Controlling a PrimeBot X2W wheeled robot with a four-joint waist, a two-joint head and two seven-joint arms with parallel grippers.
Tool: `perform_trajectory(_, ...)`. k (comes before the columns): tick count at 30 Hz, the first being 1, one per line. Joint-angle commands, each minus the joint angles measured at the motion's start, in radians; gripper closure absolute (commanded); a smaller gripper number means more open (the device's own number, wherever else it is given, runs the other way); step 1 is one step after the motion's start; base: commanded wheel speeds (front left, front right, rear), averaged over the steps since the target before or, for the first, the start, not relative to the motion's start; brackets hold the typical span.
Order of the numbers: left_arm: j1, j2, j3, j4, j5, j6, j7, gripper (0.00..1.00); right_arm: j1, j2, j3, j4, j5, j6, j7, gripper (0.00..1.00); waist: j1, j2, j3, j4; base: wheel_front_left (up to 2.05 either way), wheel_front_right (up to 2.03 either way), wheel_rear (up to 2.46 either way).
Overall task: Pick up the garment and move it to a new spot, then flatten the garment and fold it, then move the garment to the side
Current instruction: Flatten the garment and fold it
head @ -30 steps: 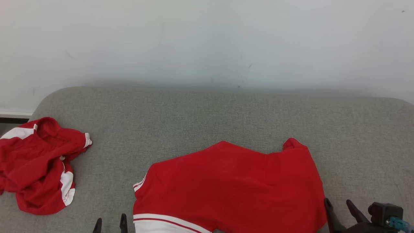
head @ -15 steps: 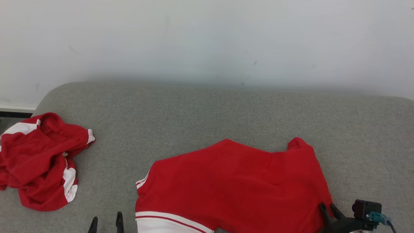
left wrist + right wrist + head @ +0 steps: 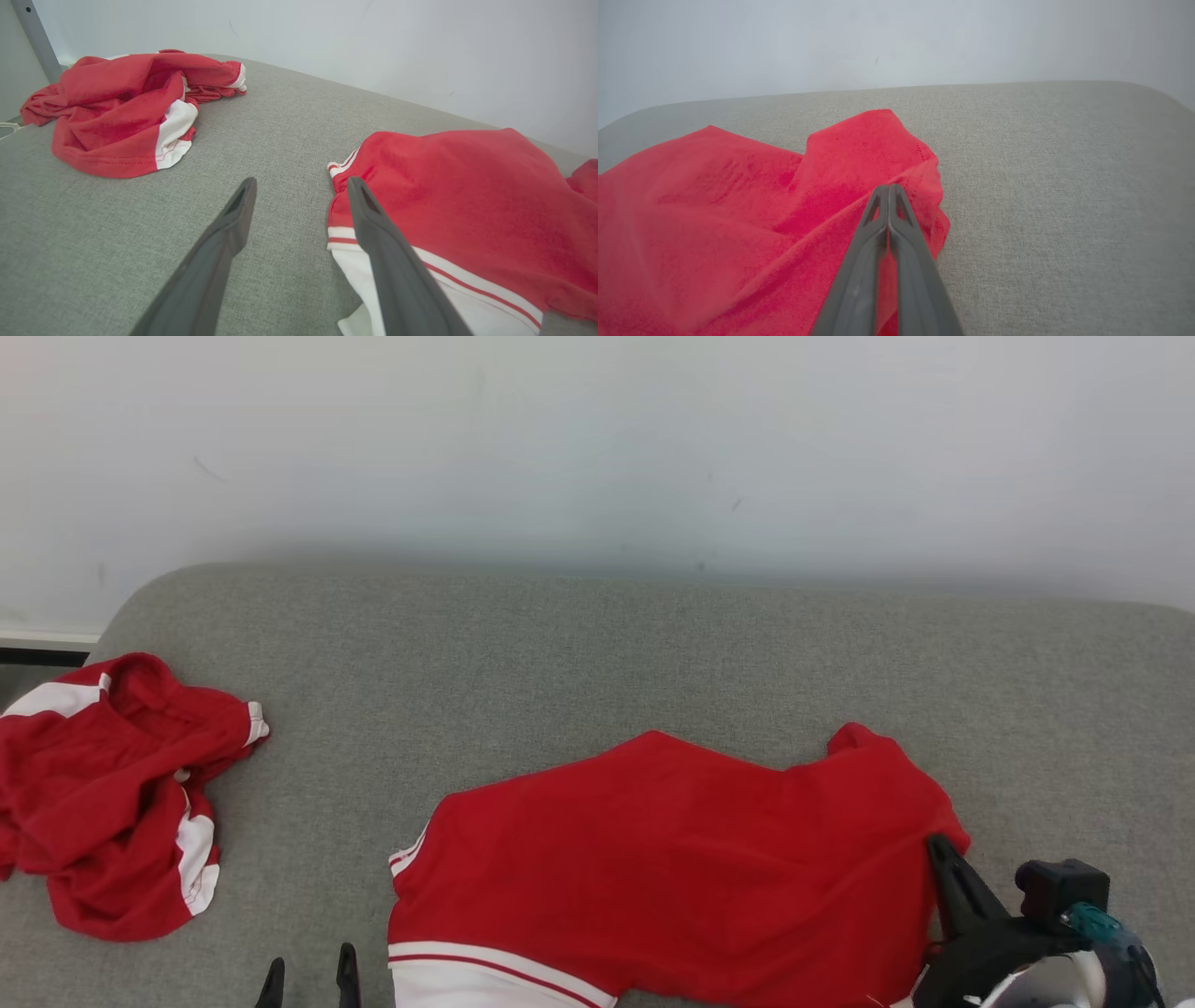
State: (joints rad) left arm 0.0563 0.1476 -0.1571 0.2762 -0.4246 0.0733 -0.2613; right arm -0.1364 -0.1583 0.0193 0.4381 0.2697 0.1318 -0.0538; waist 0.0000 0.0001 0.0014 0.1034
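Observation:
The garment (image 3: pixel 672 859), red with white striped trim, lies spread on the grey cushioned surface (image 3: pixel 597 653) in the head view. My right gripper (image 3: pixel 936 847) is shut on its right edge, which bunches and rises a little around the fingers. In the right wrist view the two fingers meet with red cloth of the garment (image 3: pixel 738 210) pinched at my right gripper (image 3: pixel 888 187). My left gripper (image 3: pixel 311 959) stands open just left of the white hem. The left wrist view shows my left gripper (image 3: pixel 302 182) open beside the sleeve cuff of the garment (image 3: pixel 458 200), holding nothing.
A second red and white garment (image 3: pixel 103 793) lies crumpled at the cushion's left end, also seen as a heap (image 3: pixel 121 112) in the left wrist view. A pale wall (image 3: pixel 597 448) runs behind the cushion. Bare grey fabric lies beyond and right of the spread garment.
My right gripper has gone from open beside the garment's right edge to shut on it, and has moved forward, gathering the cloth. The left gripper has stayed put.

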Motion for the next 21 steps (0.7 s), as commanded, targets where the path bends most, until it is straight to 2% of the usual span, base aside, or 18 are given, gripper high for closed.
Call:
perform_trajectory(1,-0.006,-0.005,0.005,0.000,0.007,-0.003,-0.004,0.00,0.010,0.017,0.029,-0.041,-0.021,-0.002,-0.008,1.00,0.0000,-0.0001,0.007,0.002,0.00,0.00,0.00)
perform_trajectory(6,-0.023,-0.013,0.009,0.010,0.013,-0.011,-0.004,0.00,-0.003,0.066,0.152,-0.105,-0.015,-0.002,0.021,1.00,0.0000,-0.0001,0.015,0.008,0.00,0.00,0.00)
perform_trajectory(14,-0.023,-0.018,0.013,0.023,0.024,-0.019,-0.004,0.00,-0.077,0.100,0.276,0.049,-0.010,-0.002,-0.038,1.00,0.0000,-0.0001,0.006,0.015,0.00,0.00,0.00)
perform_trajectory(15,-0.021,-0.019,0.014,0.025,0.024,-0.021,-0.004,0.00,-0.086,0.102,0.288,0.069,-0.004,-0.002,-0.055,0.90,0.0000,-0.0001,0.004,0.015,0.00,0.00,0.00)
perform_trajectory(16,-0.019,-0.018,0.016,0.026,0.024,-0.021,-0.004,0.00,-0.095,0.102,0.296,0.082,0.002,-0.002,-0.076,0.40,0.0000,-0.0001,0.001,0.014,0.00,0.00,0.00)
perform_trajectory(17,-0.016,-0.018,0.019,0.027,0.024,-0.021,-0.004,0.00,-0.100,0.104,0.301,0.097,0.018,-0.002,-0.090,0.00,0.0000,-0.0001,-0.001,0.012,0.00,0.00,0.00)
perform_trajectory(21,0.003,-0.019,0.027,0.024,0.026,-0.020,-0.004,0.00,-0.102,0.100,0.285,0.102,0.050,-0.002,-0.151,0.00,0.0000,-0.0001,-0.013,0.001,0.00,0.00,0.00)
